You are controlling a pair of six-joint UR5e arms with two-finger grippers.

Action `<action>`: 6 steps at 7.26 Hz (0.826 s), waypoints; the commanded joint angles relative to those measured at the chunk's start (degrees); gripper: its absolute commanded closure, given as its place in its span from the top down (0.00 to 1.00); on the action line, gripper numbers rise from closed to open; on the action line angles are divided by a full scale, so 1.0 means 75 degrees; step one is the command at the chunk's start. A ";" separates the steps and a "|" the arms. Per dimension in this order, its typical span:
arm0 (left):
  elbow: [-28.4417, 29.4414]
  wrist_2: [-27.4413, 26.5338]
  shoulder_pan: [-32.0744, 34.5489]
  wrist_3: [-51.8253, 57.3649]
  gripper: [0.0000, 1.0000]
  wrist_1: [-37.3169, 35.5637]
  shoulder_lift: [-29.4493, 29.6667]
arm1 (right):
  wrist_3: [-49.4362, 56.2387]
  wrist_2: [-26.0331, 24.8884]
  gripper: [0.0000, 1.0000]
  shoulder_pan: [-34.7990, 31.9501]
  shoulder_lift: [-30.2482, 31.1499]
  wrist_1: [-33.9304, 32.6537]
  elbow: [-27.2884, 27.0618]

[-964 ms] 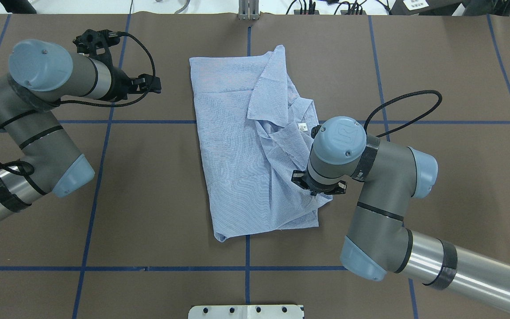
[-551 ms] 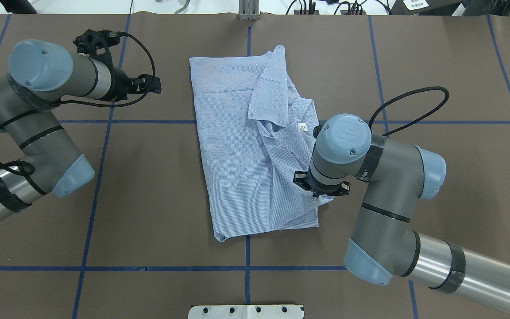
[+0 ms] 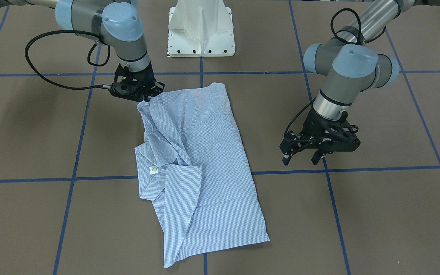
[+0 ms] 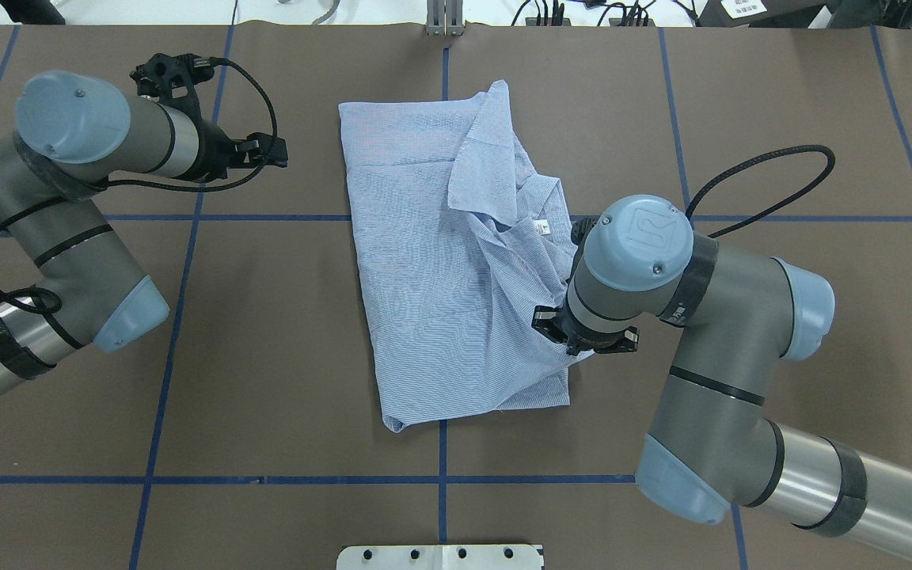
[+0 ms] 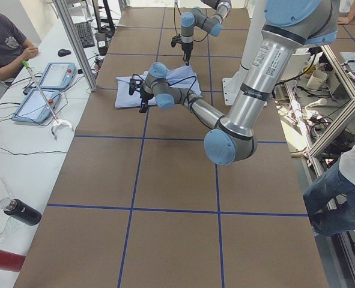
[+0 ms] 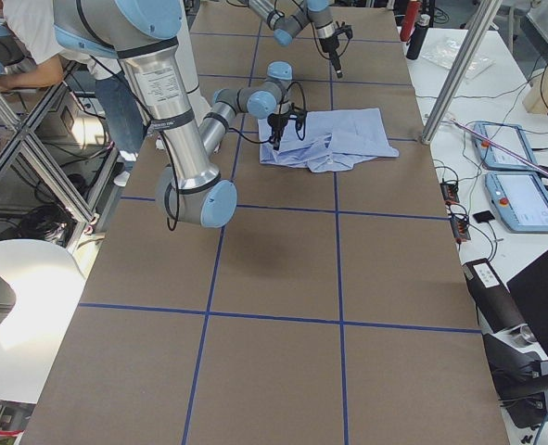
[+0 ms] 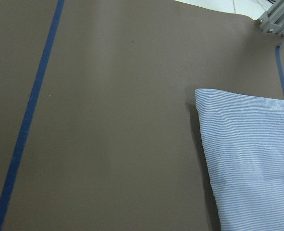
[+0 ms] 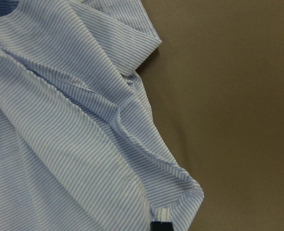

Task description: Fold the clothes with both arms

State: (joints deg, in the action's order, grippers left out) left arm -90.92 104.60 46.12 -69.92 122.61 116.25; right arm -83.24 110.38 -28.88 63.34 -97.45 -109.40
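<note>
One shirt (image 4: 424,301) lies partly folded at the middle of the table (image 4: 266,356). Its single white label (image 4: 539,227) at the neck carries dark print too small to read. The right arm (image 4: 709,317) has a raised logo on its cap (image 4: 642,241), seemingly "UR". Of the two grippers, the right gripper (image 3: 146,98) is clenched on the shirt's edge, the cloth drawn up at its fingertip (image 8: 161,226). The left gripper (image 3: 304,156) hangs released and empty over bare table, well apart from the shirt.
</note>
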 commanded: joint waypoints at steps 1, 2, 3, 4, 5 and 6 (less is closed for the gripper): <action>0.0017 -0.0001 -0.0009 -0.0006 0.99 0.0000 0.0004 | -0.0162 0.0141 0.00 -0.0051 0.0272 0.0579 -0.0155; 0.0017 -0.0001 -0.0009 -0.0017 0.99 0.0000 0.0004 | -0.0337 0.0141 0.00 -0.0040 0.0575 0.1326 -0.0155; 0.0017 -0.0001 -0.0020 -0.0029 0.99 0.0000 0.0004 | -0.0641 0.0107 0.00 -0.0028 0.0996 0.2250 -0.0109; 0.0028 -0.0001 -0.0032 -0.0029 0.99 0.0000 0.0004 | -0.0795 0.0095 0.00 -0.0040 0.1522 0.3153 -0.0120; 0.0052 -0.0001 -0.0044 -0.0087 0.99 0.0000 0.0004 | -0.0796 0.0071 0.00 -0.0040 0.2015 0.4078 -0.0109; 0.0052 -0.0012 -0.0044 -0.0088 0.99 0.0000 0.0004 | -0.0947 0.0083 0.00 -0.0040 0.2367 0.4807 -0.0097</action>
State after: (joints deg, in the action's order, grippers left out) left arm -90.60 104.57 45.84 -70.43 122.61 116.28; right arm -89.22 111.02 -29.16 77.24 -69.02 -110.22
